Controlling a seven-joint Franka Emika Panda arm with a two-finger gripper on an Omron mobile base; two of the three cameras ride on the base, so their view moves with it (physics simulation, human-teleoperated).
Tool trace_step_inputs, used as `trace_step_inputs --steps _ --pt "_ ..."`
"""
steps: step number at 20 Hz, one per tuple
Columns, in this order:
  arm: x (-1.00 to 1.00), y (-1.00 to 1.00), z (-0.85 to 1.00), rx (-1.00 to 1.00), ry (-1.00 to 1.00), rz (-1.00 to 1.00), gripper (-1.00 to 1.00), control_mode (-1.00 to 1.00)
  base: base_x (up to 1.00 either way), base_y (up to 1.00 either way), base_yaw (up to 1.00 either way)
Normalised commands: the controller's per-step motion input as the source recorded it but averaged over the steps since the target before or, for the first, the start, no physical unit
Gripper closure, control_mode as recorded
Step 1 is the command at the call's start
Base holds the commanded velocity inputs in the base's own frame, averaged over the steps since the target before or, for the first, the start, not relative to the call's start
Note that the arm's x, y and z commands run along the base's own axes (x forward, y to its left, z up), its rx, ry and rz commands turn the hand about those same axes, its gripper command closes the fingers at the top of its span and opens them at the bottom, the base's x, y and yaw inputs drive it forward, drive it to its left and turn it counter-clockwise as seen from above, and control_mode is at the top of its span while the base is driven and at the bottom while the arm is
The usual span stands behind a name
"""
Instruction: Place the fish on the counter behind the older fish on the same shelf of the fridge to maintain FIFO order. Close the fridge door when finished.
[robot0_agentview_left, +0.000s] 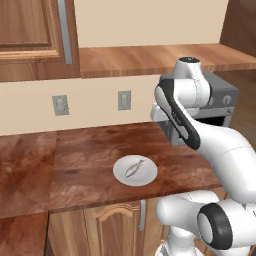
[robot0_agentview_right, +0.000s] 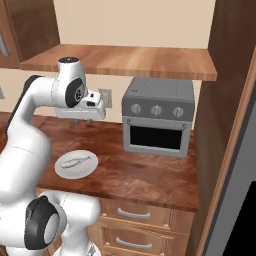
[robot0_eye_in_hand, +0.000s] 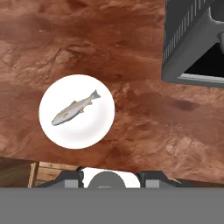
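A small silvery fish (robot0_eye_in_hand: 75, 107) is lying diagonally across a round white plate (robot0_eye_in_hand: 87, 131) near the front edge of the reddish-brown wooden surface (robot0_agentview_left: 85, 150). The robot's fingers (robot0_agentview_right: 83, 121) are hanging high above that surface, spread apart and holding nothing, up and to the side of the plate. A grey toaster oven (robot0_agentview_right: 158, 116) with three knobs is standing at the back of the surface, well apart from the plate.
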Motion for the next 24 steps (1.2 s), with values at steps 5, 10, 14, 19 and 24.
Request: trace_step_inputs --steps 5,10,14,19,24 --pt "-0.22 0.20 -0.02 -0.02 0.00 0.00 -1.00 -1.00 0.00 0.00 0.00" --pt "-0.36 0.87 -0.31 -0.06 -0.01 -0.30 -1.00 -1.00 0.00 0.00 0.00" --pt "-0.07 0.70 -0.49 -0.01 0.00 -0.47 -1.00 -1.00 0.00 0.00 0.00" --pt "0.00 0.08 -0.85 0.07 0.01 -0.35 -1.00 -1.00 0.00 0.00 0.00" --pt "0.11 0.00 -0.79 0.17 0.00 -0.20 -1.00 -1.00 0.00 0.00 0.00"
